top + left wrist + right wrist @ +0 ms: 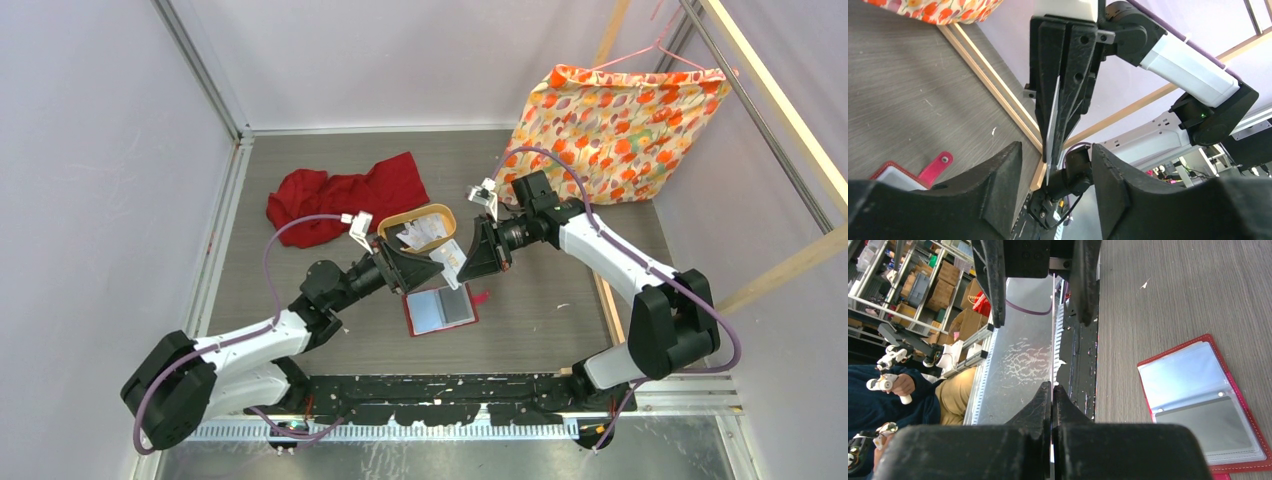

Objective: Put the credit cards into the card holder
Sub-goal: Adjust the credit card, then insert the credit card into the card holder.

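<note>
The right gripper (pixel 1052 390) is pinching one credit card (pixel 1053 120) by its end, jaws fully together on it, and is holding it roughly flat in the air above the table (pixel 545 320). The left gripper (pixel 1057 150) is facing it with jaws partly apart, one on each side of the card's free end. It is gripping nothing, and neither finger seems to be touching the card. The red card holder (pixel 1193 385) is lying open and flat on the table just below the two grippers, with its clear pockets facing up. More cards (pixel 425 232) are sitting in the tan tray (pixel 392 218) just behind.

This is looking like a hand-over, and timing is the main risk. If the right gripper is letting go before the left one is clamping firmly, the card is going to drop and land flat, where it is hard to pick up again. The card is thin and is being met edge-on, so an off-centre squeeze could be bending or skewing it, which would make the slide into a narrow pocket harder. The two sets of fingers are also working very near each other and could knock together.
</note>
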Robot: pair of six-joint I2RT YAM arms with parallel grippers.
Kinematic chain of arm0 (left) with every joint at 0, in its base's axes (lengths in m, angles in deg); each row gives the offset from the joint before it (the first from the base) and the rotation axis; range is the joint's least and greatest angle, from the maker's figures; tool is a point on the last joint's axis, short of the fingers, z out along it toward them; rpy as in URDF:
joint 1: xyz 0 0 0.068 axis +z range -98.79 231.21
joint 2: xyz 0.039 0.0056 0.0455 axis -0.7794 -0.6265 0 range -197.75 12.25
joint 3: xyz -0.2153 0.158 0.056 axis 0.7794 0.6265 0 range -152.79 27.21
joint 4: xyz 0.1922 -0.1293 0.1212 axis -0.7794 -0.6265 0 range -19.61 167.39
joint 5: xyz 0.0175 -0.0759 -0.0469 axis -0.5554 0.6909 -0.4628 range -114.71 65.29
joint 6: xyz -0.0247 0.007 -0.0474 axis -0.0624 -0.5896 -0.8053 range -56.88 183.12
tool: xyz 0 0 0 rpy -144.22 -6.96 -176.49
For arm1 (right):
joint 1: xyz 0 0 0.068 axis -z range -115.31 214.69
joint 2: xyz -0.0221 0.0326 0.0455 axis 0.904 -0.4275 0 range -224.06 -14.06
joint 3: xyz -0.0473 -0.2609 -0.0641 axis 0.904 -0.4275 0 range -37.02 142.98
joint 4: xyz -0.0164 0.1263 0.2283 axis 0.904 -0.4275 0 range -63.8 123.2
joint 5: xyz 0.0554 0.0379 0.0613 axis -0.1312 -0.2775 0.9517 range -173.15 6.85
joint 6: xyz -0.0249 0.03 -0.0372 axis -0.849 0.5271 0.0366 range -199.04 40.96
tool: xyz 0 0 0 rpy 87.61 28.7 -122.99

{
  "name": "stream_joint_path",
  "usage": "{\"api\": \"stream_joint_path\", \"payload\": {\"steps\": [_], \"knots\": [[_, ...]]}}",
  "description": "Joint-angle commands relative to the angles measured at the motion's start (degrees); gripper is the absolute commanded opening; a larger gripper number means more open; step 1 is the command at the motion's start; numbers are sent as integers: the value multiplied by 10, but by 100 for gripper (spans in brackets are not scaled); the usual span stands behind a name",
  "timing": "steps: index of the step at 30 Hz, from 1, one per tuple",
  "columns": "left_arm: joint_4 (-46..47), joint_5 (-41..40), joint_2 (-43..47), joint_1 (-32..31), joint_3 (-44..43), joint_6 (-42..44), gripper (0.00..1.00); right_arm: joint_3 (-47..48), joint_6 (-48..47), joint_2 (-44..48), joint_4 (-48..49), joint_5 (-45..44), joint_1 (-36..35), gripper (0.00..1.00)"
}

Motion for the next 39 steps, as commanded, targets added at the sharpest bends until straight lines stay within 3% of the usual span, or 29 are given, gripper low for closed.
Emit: {"api": "stream_joint_path", "payload": {"steps": [1, 9, 18, 21, 25, 27, 29, 32, 33, 34, 36, 39], "knots": [[-15, -5, 18, 1, -36, 19, 52, 1, 4, 1, 16, 7, -2, 1], [-58, 4, 40, 8, -45, 36, 38, -2, 4, 0, 20, 1, -5, 1], [-53, 24, 15, 12, -58, 36, 32, -4, 2, 0, 22, -2, -6, 1], [-50, 32, 11, 15, -61, 37, 25, -5, 2, 0, 21, -4, -6, 1], [-45, 46, 5, 18, -66, 41, 1, -6, 0, -1, 22, -8, -7, 1], [-47, 56, 1, 20, -67, 45, 0, -7, -1, 0, 22, -13, -9, 1], [-57, 71, -1, 27, -67, 51, 0, -8, -6, 1, 19, -21, -9, 13], [-86, 101, 4, 51, -62, 55, 0, 3, -60, 4, -23, -56, -8, 50], [-99, 119, 11, 68, -58, 56, 0, 20, -110, 4, -90, -82, -8, 65], [-112, 131, 18, 82, -52, 59, 0, 30, -179, 3, -126, -111, -9, 72], [-157, 163, 39, 109, -40, 66, 0, 54, -266, 0, -207, -183, -8, 77], [-232, 200, 73, 128, -17, 88, 0, 47, -288, 12, -209, -266, -3, 78]]}}
